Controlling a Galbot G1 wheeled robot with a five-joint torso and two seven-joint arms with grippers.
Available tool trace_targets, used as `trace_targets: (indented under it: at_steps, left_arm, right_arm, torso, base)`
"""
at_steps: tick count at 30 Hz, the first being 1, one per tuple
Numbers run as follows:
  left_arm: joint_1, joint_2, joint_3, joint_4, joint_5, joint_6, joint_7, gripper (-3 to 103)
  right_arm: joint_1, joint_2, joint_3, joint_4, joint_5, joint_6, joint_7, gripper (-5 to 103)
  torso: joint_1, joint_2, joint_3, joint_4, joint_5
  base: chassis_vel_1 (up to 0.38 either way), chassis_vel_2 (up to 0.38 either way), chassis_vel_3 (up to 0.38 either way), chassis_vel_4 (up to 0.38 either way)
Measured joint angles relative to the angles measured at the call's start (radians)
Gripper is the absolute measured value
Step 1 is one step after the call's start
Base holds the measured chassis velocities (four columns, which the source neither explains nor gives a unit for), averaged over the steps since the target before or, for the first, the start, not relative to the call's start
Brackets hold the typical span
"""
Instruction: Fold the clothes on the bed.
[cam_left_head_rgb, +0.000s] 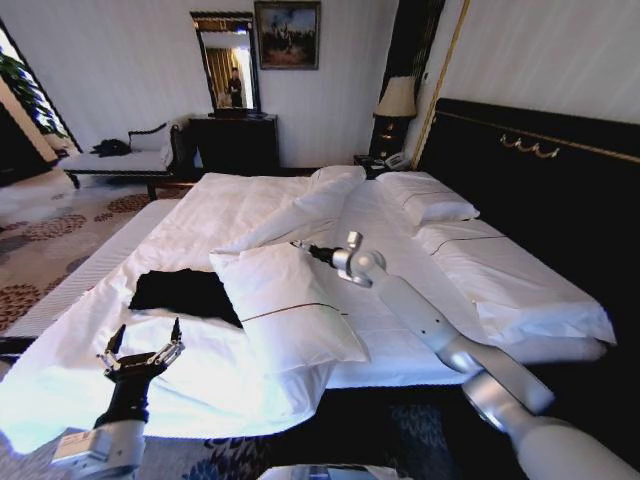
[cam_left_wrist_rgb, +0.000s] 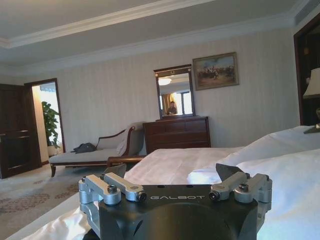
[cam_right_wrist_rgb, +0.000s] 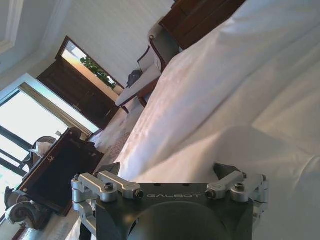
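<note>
Lying dark and flat on the near-left part of the bed (cam_left_head_rgb: 480, 270), the black T-shirt (cam_left_head_rgb: 183, 293), with its long side running across the mattress and its right edge tucked under, or at least hidden by, a white pillow (cam_left_head_rgb: 285, 300). Hovering just short of it, at the foot edge, the left gripper (cam_left_head_rgb: 143, 348), fingers spread wide and holding nothing. Straight ahead and slightly to the right from those fingertips: that is where the shirt sits, near but not touching. Clearly the closer arm for a first grab at the shirt's near hem.

Reaching well out over the middle of the mattress, the right gripper (cam_left_head_rgb: 299, 244), pointed toward the rumpled duvet (cam_left_head_rgb: 275, 205) beyond the pillow, away from the shirt. Open too, judging by the right wrist view, where both jaws stand apart with only white bedding between them. Pillow lying between that arm and the shirt, so probably awkward for reaching the shirt's covered side until it goes.
</note>
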Motion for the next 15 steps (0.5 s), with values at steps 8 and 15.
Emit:
trace_targets:
  at_steps: [8, 15]
  left_arm:
    - [-0.005, 0.0, -0.019, 0.008, -0.01, -0.001, 0.0, 100]
    - [-0.006, 0.001, -0.022, 0.01, -0.013, -0.002, 0.0, 100]
  right_arm:
    - [0.047, 0.041, -0.065, -0.066, -0.042, -0.04, -0.007, 100]
    - [0.063, 0.076, -0.089, -0.124, -0.07, -0.093, 0.014, 100]
  torso:
    - [0.0, 0.0, 0.0, -0.0001, 0.0002]
    - [0.0, 0.0, 0.0, 0.0, 0.0001]
  base:
    - [0.0, 0.0, 0.0, 0.0]
    - [0.0, 0.0, 0.0, 0.0]
